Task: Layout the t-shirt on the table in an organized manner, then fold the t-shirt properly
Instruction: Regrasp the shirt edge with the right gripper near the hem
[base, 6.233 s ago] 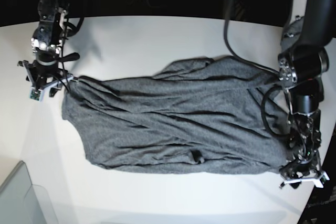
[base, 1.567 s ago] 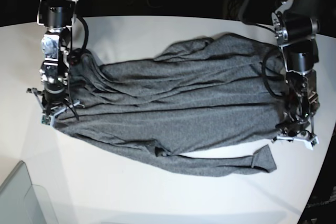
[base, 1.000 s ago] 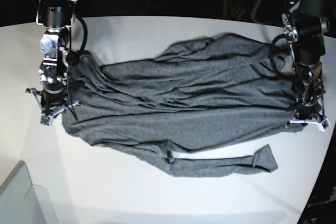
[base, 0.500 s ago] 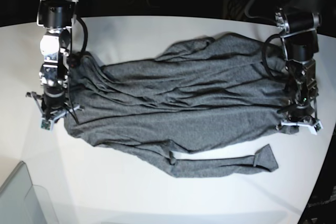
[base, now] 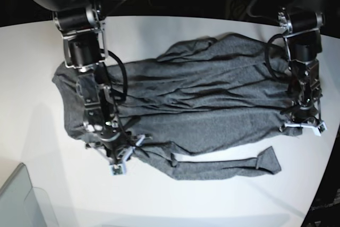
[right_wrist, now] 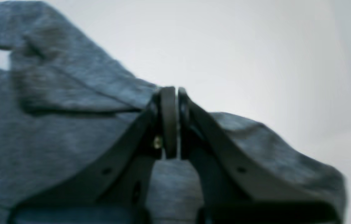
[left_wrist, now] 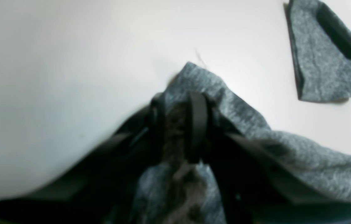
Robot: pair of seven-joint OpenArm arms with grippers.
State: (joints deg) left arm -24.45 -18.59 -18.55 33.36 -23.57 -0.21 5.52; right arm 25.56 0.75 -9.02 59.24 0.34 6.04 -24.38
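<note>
The dark-grey t-shirt [base: 202,99] lies wrinkled across the white table [base: 175,30], with a long strip [base: 228,166] trailing along its near edge. On the right of the base view, my left gripper [base: 304,123] is shut on the shirt's edge. Its wrist view shows the left gripper [left_wrist: 178,105] with bunched t-shirt cloth [left_wrist: 287,149] between the fingers. My right gripper [base: 118,160] stands at the shirt's lower left, by the near edge. In its wrist view the right gripper [right_wrist: 173,93] has its fingers pressed together, with the t-shirt [right_wrist: 54,140] lying below them.
A translucent grey bin corner [base: 21,200] sits at the near left of the table. Dark background and cables lie beyond the far edge. The left wrist view shows another piece of the shirt [left_wrist: 318,62] on the bare table [left_wrist: 54,62].
My right gripper has swung from the shirt's left end toward the near middle, leaving the cloth where it lay. The left gripper has moved lower and is now still.
</note>
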